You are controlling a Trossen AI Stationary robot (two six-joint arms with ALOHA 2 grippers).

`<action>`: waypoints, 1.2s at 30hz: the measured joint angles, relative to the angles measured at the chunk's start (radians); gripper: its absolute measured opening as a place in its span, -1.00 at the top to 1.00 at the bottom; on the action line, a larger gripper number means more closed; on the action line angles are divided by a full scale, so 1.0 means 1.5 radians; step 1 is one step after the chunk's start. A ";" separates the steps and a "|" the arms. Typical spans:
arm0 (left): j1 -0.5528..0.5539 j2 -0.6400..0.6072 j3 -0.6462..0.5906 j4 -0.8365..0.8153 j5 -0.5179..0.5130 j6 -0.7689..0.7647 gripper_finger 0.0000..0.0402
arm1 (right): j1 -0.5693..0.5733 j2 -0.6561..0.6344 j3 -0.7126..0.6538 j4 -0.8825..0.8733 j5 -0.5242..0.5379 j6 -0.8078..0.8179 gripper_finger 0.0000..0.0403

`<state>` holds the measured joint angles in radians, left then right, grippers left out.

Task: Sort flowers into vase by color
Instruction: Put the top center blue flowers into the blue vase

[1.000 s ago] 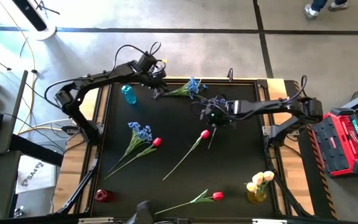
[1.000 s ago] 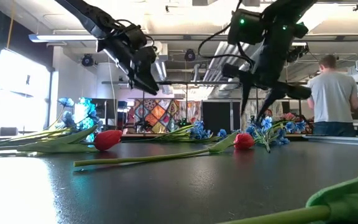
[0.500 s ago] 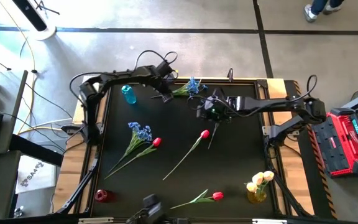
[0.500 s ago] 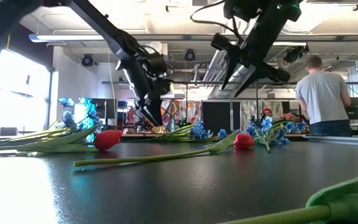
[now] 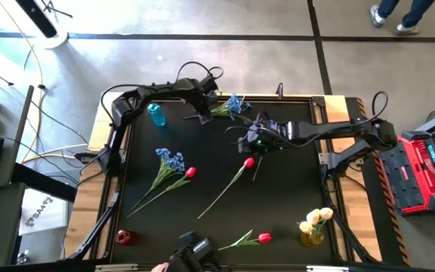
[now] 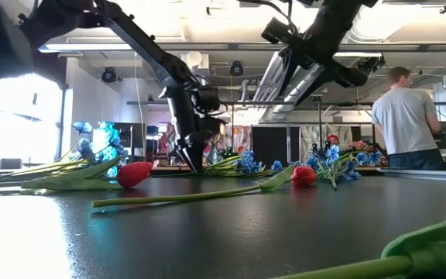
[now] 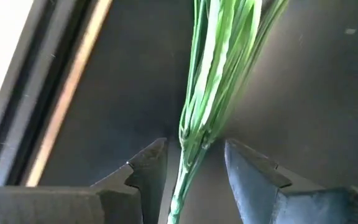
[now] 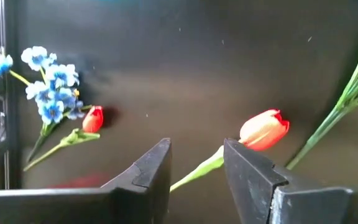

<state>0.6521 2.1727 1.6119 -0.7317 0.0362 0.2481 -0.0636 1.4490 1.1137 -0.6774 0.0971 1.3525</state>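
Left gripper [image 5: 204,119] sits low at the far edge of the black table top [image 5: 285,196], fingers [image 7: 149,163] parted on either side of the green stem bundle of a bushy blue spray [image 5: 229,107]; nothing clamped. That spray lies flat with its long axis roughly along the far edge, stem end toward the left gripper, blue blossom head [image 6: 248,163] away from it toward the middle of the far edge; in the left wrist view the stems [image 7: 211,99] read as several thin, pale green strands narrowing to one stalk between the fingers. Right gripper [image 5: 252,138] hangs above the table's centre-far area, fingers [image 8: 153,167] apart, empty, with a single red tulip [image 5: 248,162] just below it, bloom toward the far edge, long stem running diagonally to the near-left. Count: three red tulips — that one, a second [image 5: 189,173] near the left edge beside another blue spray [image 5: 170,159], both with stems trailing to the near-left, and a third [image 5: 263,239] at the near edge, bloom pointing right. Blue sprays on the table: two clear from above. Pale yellow tulips [image 5: 316,218] stand upright in a small yellow vase [image 5: 312,236] at the near-right corner. A small red vase [image 5: 124,238] sits at the near-left corner, a turquoise vase [image 5: 155,114] at the far-left corner.
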 joint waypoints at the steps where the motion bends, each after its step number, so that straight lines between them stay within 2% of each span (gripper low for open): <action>1: 0.000 0.003 0.000 0.000 0.000 0.001 0.30 | 0.003 0.000 0.000 -0.002 0.000 0.000 0.33; 5: -0.001 0.014 0.001 -0.004 0.000 0.006 0.53 | 0.005 0.000 0.000 -0.014 0.000 -0.004 0.33; 9: -0.004 0.015 0.002 -0.005 0.000 0.005 0.88 | 0.005 0.000 0.000 -0.015 0.001 -0.008 0.33; 11: -0.005 0.011 0.001 -0.007 0.001 -0.008 0.96 | 0.005 0.000 0.000 -0.014 0.000 -0.016 0.33; 17: -0.005 -0.037 -0.001 -0.040 0.015 -0.034 0.97 | 0.005 0.000 0.000 0.002 0.000 -0.040 0.33; 24: -0.005 -0.134 -0.001 -0.030 0.098 -0.070 0.99 | -0.007 0.000 0.000 0.070 -0.013 -0.154 0.33; 33: -0.002 -0.234 0.000 0.004 0.168 -0.108 1.00 | -0.077 -0.001 0.000 0.260 -0.106 -0.323 0.33; 36: -0.003 -0.258 0.000 0.000 0.189 -0.114 1.00 | -0.102 -0.005 0.000 0.318 -0.115 -0.353 0.33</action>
<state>0.6473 1.7851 1.6115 -0.7311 0.3202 0.0774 -0.2171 1.4418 1.1137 -0.2009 -0.0761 0.8228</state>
